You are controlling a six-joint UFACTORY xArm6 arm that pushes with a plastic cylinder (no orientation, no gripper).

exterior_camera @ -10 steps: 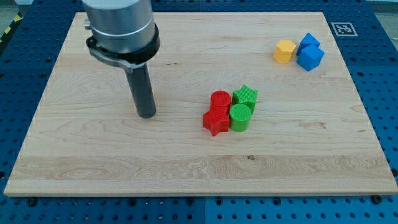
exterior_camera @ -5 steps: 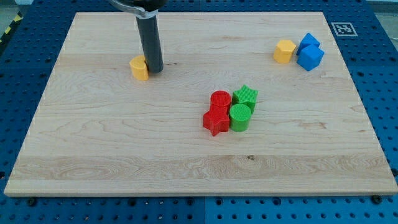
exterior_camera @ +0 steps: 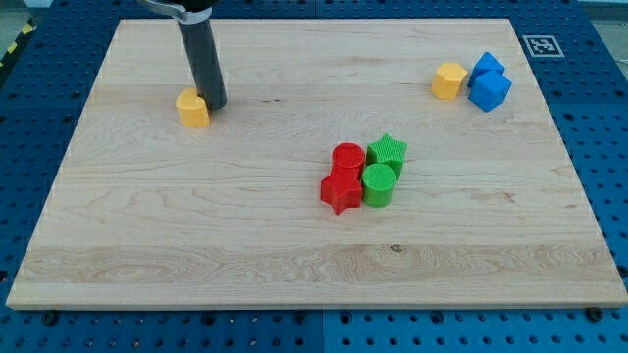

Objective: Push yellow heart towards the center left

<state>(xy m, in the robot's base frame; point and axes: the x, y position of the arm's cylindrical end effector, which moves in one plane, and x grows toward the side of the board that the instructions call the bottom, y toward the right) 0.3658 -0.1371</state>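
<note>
pressing my tip (exterior_camera: 213,104) against the yellow heart (exterior_camera: 193,109) on pale wood.

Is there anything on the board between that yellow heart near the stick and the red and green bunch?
No. In the camera view, only bare wood lies between the yellow heart and the red star.

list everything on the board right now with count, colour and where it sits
yellow heart: 1, yellow, upper left of board, touching my tip on the tip's left
yellow block: 1, yellow, shape unclear, upper right, beside the blue pair
blue blocks: 2, blue, upper right, touching each other
red cylinder: 1, red, centre cluster
red star: 1, red, centre cluster, below the red cylinder
green star: 1, green, centre cluster, top right
green cylinder: 1, green, centre cluster, bottom right
board: 1, light wood
marker tag: 1, black and white, just off the board's top right corner
my tip: 1, dark rod, against the yellow heart's right side
</note>
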